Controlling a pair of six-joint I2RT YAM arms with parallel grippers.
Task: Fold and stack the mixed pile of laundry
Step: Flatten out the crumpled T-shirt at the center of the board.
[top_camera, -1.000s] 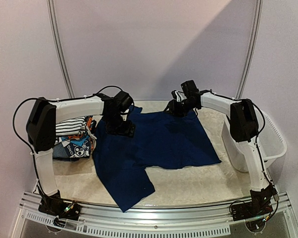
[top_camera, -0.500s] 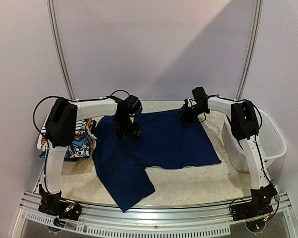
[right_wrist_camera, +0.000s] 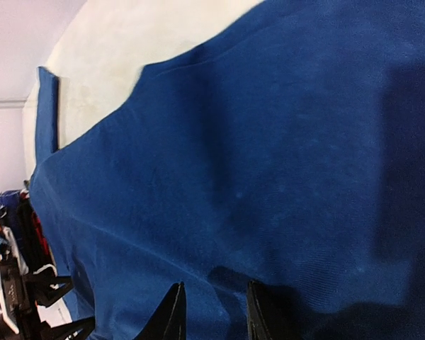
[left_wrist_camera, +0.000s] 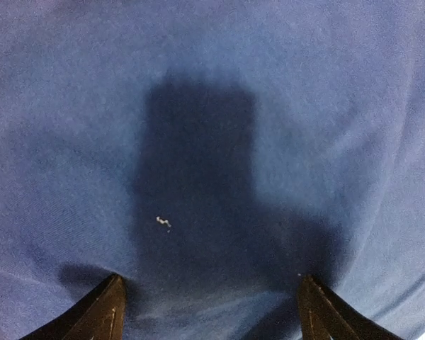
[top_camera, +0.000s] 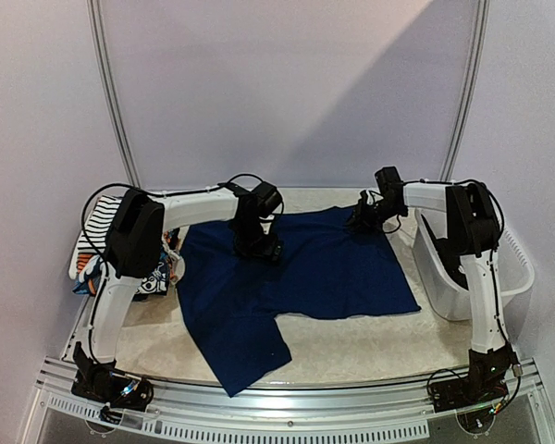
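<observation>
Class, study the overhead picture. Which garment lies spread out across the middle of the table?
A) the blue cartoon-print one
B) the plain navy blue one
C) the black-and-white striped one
B: the navy blue garment is spread over the middle of the table, while the striped piece sits bunched at the left edge.
</observation>
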